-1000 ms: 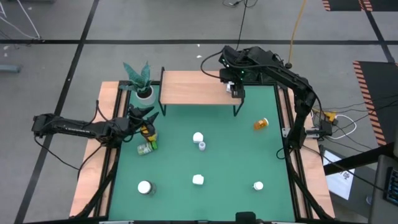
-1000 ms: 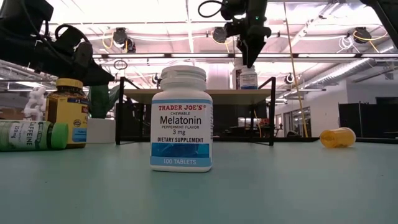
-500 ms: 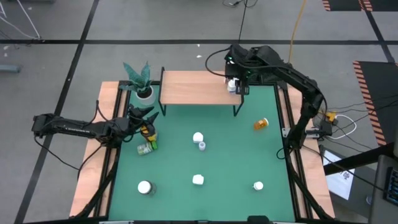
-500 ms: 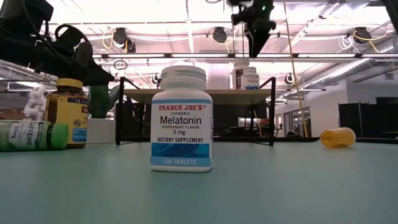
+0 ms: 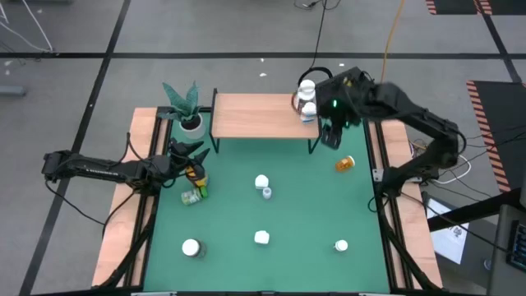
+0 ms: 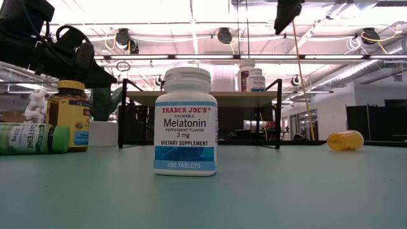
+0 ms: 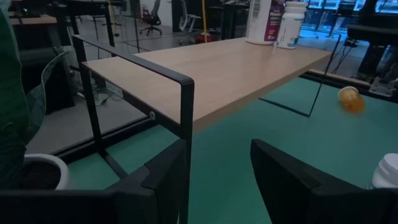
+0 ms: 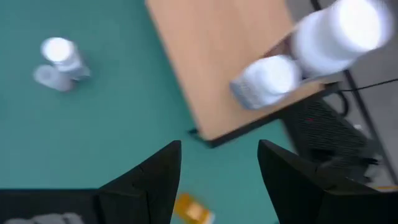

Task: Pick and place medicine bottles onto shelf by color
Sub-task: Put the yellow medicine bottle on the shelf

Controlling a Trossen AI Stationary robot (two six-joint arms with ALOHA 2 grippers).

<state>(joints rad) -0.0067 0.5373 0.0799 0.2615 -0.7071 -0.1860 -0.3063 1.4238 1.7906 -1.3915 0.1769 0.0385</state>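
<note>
Where shelf (image 5: 255,115) ends, two bottles (image 5: 307,97) crowded

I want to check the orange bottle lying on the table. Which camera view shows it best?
The low view: the orange bottle lies on its side, unobstructed. The high view shows it small, the left wrist view far off, and the right wrist view only part of it.
</note>
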